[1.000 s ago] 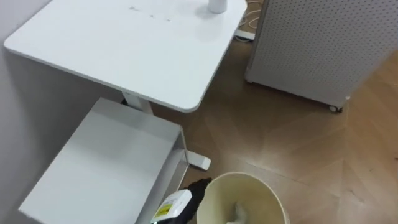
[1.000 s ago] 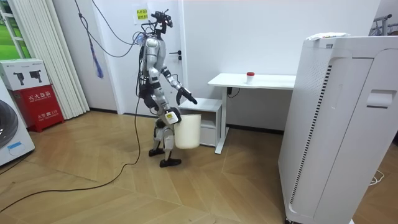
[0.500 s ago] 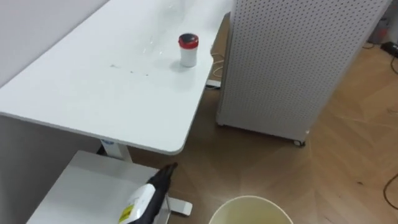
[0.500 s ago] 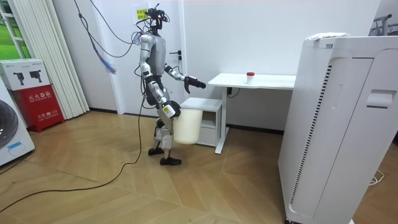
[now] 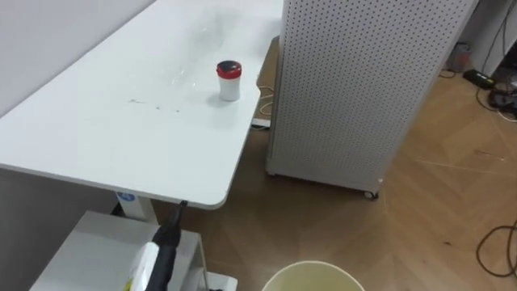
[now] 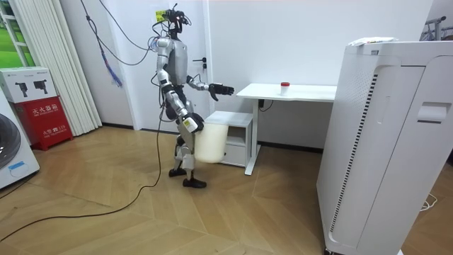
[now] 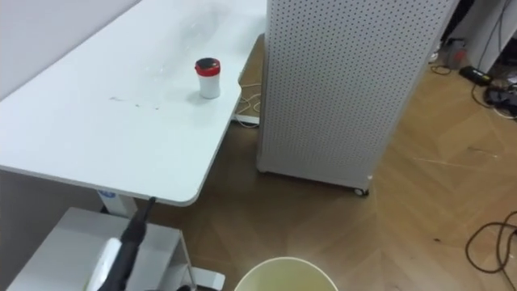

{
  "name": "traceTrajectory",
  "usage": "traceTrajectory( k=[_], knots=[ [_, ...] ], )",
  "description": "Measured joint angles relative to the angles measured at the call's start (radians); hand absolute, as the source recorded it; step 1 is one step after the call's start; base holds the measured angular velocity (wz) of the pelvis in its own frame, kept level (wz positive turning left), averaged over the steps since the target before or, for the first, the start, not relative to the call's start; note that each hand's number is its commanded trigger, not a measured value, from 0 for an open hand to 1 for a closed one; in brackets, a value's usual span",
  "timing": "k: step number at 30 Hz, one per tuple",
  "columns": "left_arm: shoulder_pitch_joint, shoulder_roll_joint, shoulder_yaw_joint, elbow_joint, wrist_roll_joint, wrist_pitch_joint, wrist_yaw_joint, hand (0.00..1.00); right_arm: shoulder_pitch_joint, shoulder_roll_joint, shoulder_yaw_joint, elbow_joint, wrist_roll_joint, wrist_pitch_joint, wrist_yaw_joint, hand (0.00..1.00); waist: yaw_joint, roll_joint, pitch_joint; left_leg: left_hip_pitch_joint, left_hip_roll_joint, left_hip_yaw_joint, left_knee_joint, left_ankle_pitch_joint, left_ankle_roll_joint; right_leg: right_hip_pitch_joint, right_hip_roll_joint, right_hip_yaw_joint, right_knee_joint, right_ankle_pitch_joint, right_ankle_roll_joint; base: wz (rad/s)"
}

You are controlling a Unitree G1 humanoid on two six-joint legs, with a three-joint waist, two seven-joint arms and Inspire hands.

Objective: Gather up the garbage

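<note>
1 piece of garbage is in sight: a small white cylindrical jar with a red lid (image 5: 229,81). It stands upright on the white rectangular tabletop (image 5: 121,145), toward the far side and near the edge that faces the tall white perforated panel on castors (image 5: 355,81). The robot stands at the tabletop's near end, beside the low white cabinet (image 5: 81,255) under it. Its left hand (image 5: 168,238) reaches forward at about the near edge, stretched out straight and holding nothing, well apart from the jar. The right hand (image 6: 190,126) is down at the hip against the round cream plastic bin (image 5: 313,267); how it holds there I cannot tell. I judge the step in hand to be the reach for the jar, with nothing grasped yet. The next move calls for bringing the left hand much farther over the tabletop, probably with a step closer. It should then close round the jar's body below the lid without tipping it, and carry it over the bin's open mouth.
</note>
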Motion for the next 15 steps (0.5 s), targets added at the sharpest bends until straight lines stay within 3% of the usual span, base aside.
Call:
traceTrajectory(
  k=[6,10,15],
  knots=[
    [0.02,0.001,0.033,0.003,-0.052,0.0,0.04,0.0,0.004,-0.001,-0.029,0.0,-0.006,0.0,-0.014,1.0,0.013,-0.006,-0.0044,0.007,0.016,-0.01,0.003,0.0,-0.001,0.028,0.003,-0.024,-0.041,0.006,-0.001,0.06],
    [0.019,0.001,0.061,-0.003,-0.073,0.0,0.058,0.0,-0.003,-0.001,-0.038,0.0,-0.01,-0.001,-0.014,1.0,0.016,-0.003,-0.0033,0.018,0.018,-0.011,0.003,0.0,-0.001,0.041,0.002,-0.053,-0.045,0.005,-0.003,-0.01],
    [0.013,0.001,0.065,-0.008,-0.075,-0.007,0.086,0.0,-0.004,-0.001,-0.053,0.0,-0.06,-0.001,-0.014,1.0,0.011,0.0,-0.0005,0.023,0.019,-0.01,0.002,0.001,-0.001,0.046,0.002,-0.056,-0.046,0.006,-0.004,-0.01]
  ],
)
